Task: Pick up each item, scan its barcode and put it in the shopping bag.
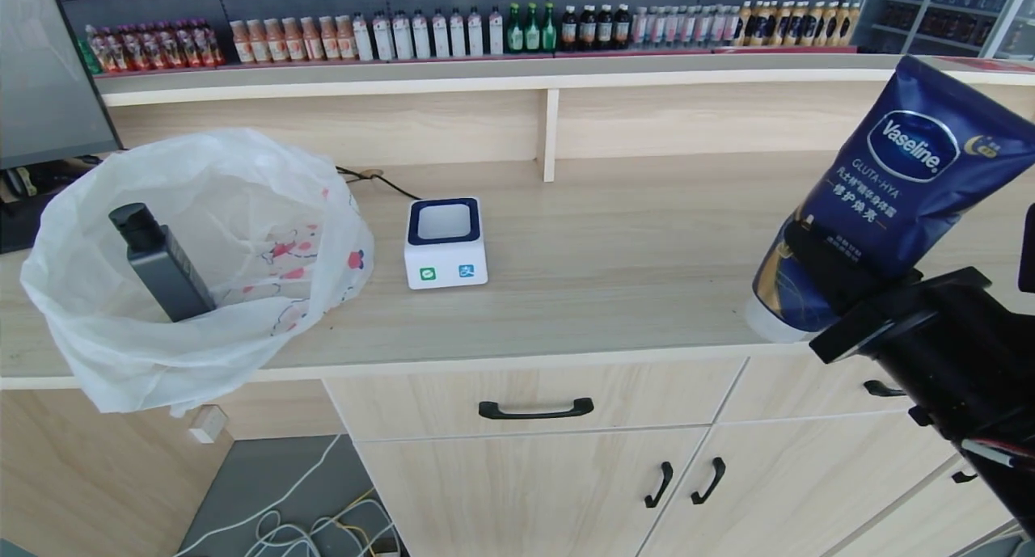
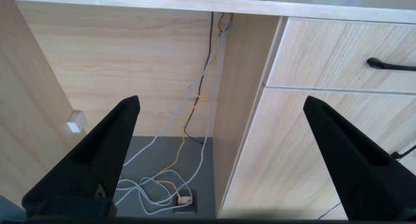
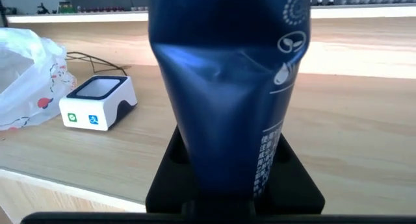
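Looking down from the head view, the right tool (image 1: 825,276) is clamped around the lower part of a dark blue plastic lotion tube (image 1: 906,185). It holds the tube at the right near edge of the light wooden tabletop (image 1: 614,258). The tube leans, with its white cap low and its flat crimped end up and to the right. Whether the cap touches the tabletop cannot be told.

The right wrist view looks straight at the tube's creased body between the tool's black fingers. The tube hides much of the tabletop behind it.

The left wrist view shows the left tool (image 2: 221,162) spread wide and holding nothing. It hangs below the tabletop edge, in front of the cabinet side and a tangle of pale cables (image 2: 166,185) on the floor.

On the tabletop, left of centre, stands a white box scanner with a blue-rimmed window (image 1: 445,242), well apart from the tube. A thin black cable (image 1: 380,181) runs off behind it. Left of the scanner sits a white translucent plastic shopping bag (image 1: 267,217) with red print, its mouth open. A dark grey bottle with a black cap (image 1: 162,262) leans inside, and the bag's wall hides its base. Part of the bag hangs over the near edge.

Along the far wall runs a shelf of drink bottles (image 1: 485,31), too small to tell apart.
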